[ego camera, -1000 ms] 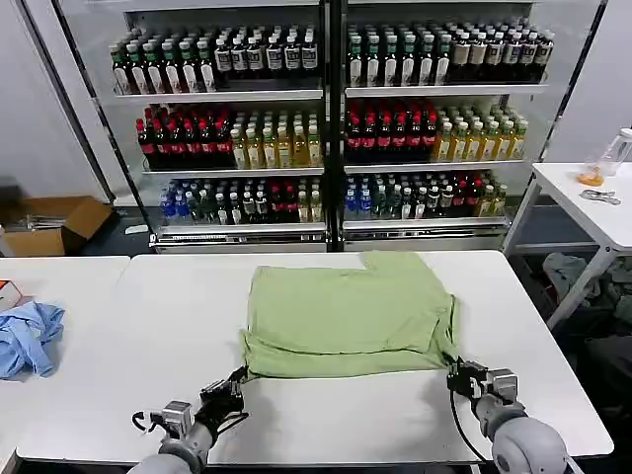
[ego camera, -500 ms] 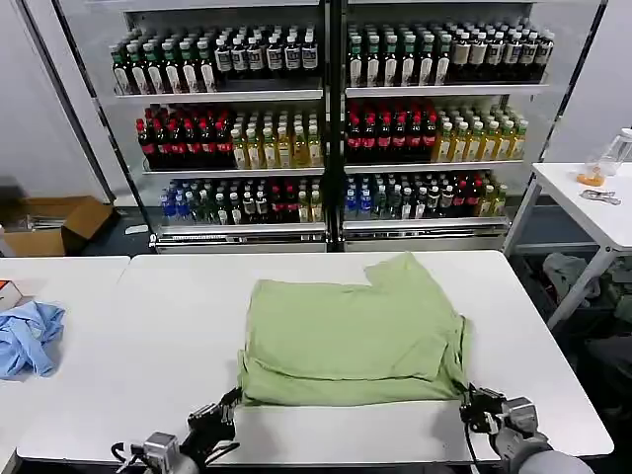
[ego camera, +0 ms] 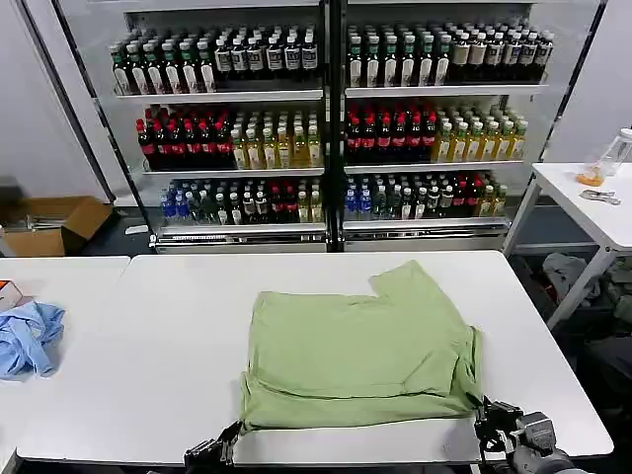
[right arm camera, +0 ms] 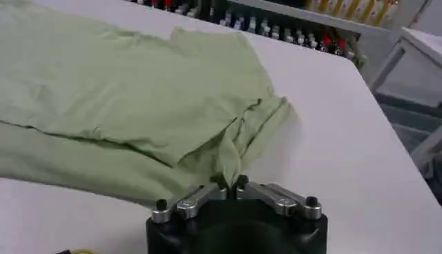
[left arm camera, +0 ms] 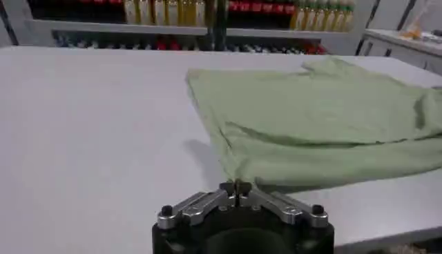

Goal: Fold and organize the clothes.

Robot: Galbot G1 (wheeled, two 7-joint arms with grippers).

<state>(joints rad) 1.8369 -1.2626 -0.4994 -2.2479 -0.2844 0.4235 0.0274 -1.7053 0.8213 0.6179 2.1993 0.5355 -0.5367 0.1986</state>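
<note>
A white table (ego camera: 148, 336) holds a folded green T-shirt (ego camera: 360, 346) near its front edge. The left gripper (left arm camera: 237, 188) pinches the shirt's near left corner; the right gripper (right arm camera: 230, 185) pinches the near right corner, fingers closed on fabric.

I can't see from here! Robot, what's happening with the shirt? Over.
Left gripper shut on shirt's near left corner. Right gripper shut on its near right corner. Shirt flat on table, near table's front edge. Nothing in the way.
</note>
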